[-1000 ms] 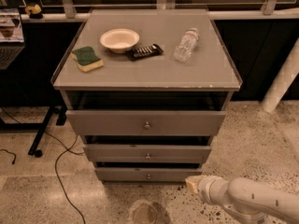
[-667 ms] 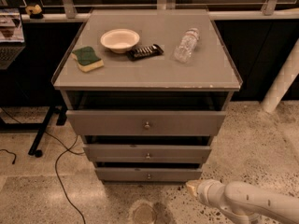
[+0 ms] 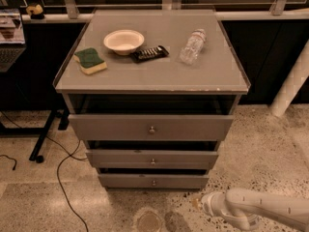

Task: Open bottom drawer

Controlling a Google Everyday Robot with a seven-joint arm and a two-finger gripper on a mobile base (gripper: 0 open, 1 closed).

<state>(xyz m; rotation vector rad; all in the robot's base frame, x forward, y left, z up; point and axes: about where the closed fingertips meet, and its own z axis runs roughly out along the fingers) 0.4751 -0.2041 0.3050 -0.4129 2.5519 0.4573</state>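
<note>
The grey cabinet has three drawers, all pulled out a little. The bottom drawer [image 3: 153, 180] is the lowest, a low wide grey front with a small round metal knob [image 3: 154, 182] at its centre. My gripper [image 3: 199, 204] is at the end of the white arm [image 3: 256, 209] low on the right, just above the floor. It is in front of the bottom drawer and to its right, apart from it and from the knob.
On the cabinet top [image 3: 154, 76] lie a white bowl [image 3: 123, 40], a green and yellow sponge [image 3: 90, 61], a dark snack bar [image 3: 149, 53] and a plastic water bottle [image 3: 192, 46]. A black cable [image 3: 63, 178] runs over the floor at left. A white post [image 3: 292, 81] stands at right.
The arm's tip has drawn back a little to the right and down, away from the bottom drawer. The drawers have not moved.
</note>
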